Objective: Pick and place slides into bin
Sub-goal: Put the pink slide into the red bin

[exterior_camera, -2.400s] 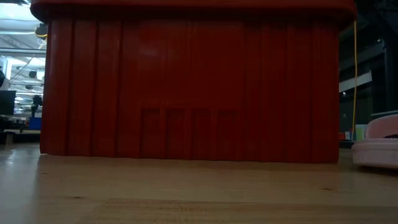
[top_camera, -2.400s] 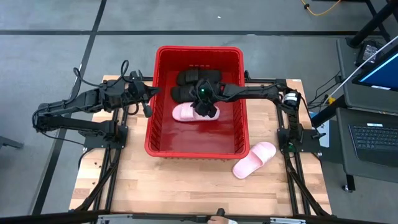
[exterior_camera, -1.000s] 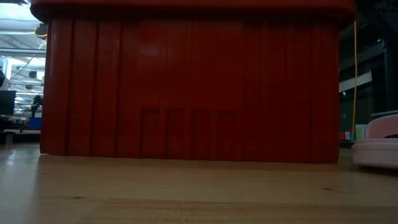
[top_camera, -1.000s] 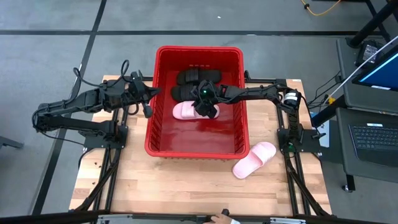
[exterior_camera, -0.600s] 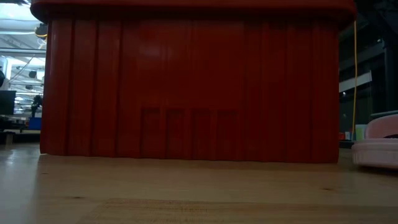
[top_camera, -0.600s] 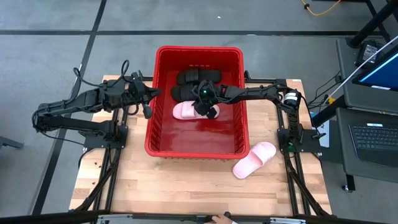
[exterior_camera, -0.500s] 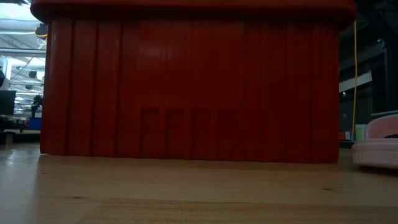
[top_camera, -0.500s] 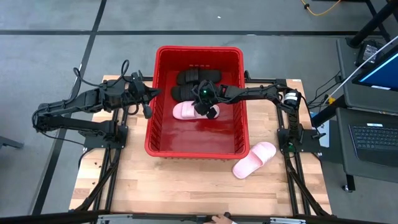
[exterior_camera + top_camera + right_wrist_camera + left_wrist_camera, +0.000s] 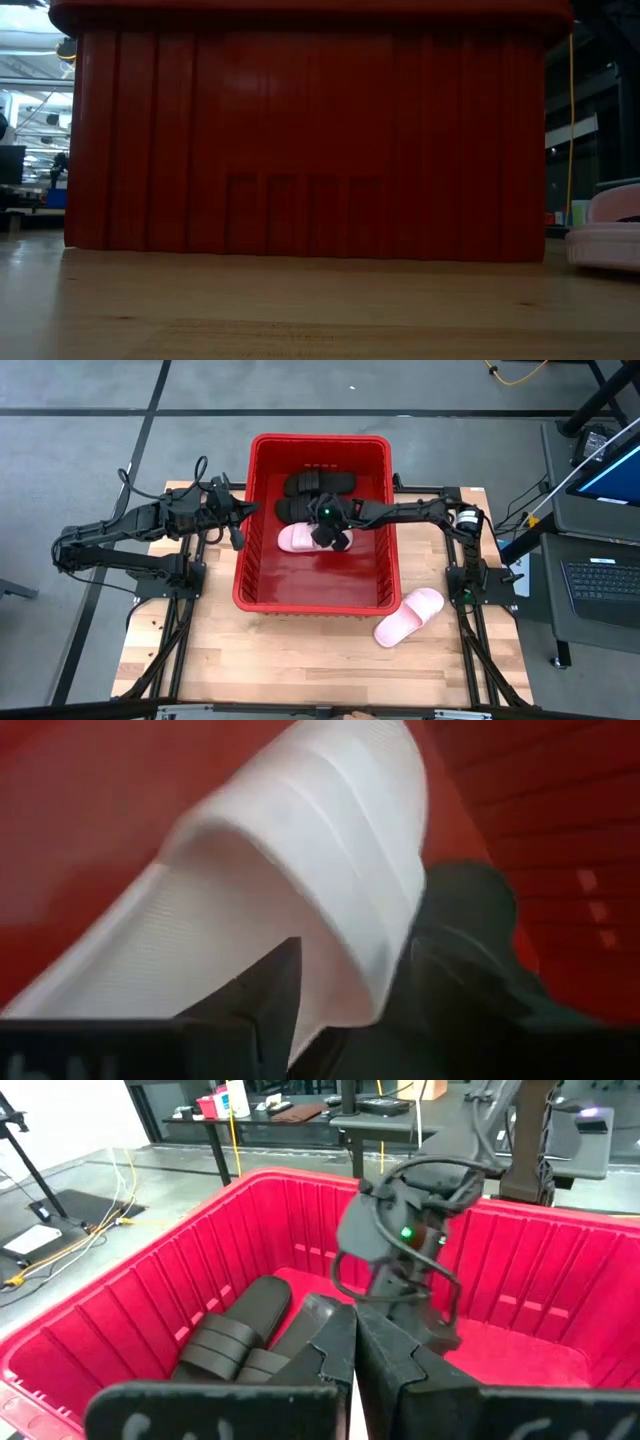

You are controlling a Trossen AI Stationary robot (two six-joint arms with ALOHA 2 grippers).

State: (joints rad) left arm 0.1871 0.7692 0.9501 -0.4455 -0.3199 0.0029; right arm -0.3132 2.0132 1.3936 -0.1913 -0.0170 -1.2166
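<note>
The red bin [image 9: 243, 560] stands mid-table. On its floor lie two black slides [image 9: 318, 484] [image 9: 292, 510] at the far end and a pale pink slide [image 9: 297, 539] in the middle. My right gripper [image 9: 330, 540] reaches down into the bin. It is open over that pink slide's strap [image 9: 330, 820], one finger under the strap and one outside it. A second pink slide [image 9: 409, 616] lies on its sole on the table, right of the bin. My left gripper [image 9: 352, 1350] hangs shut, holding nothing, at the bin's left rim. My right gripper stands astride the strap's edge [image 9: 385, 970] of the pink slide, slanting down from the right. One finger [image 9: 270, 990] is in the foot opening and the other [image 9: 470, 960] outside. Whether either touches the strap, I cannot tell. The slide lies on the bin floor.
The bin's tall ribbed wall [image 9: 300, 150] fills the low view, and the loose pink slide [image 9: 605, 235] shows at its right. Bare wooden table [image 9: 300, 660] lies in front of the bin. A desk with a laptop [image 9: 600, 580] stands beyond the table's right edge.
</note>
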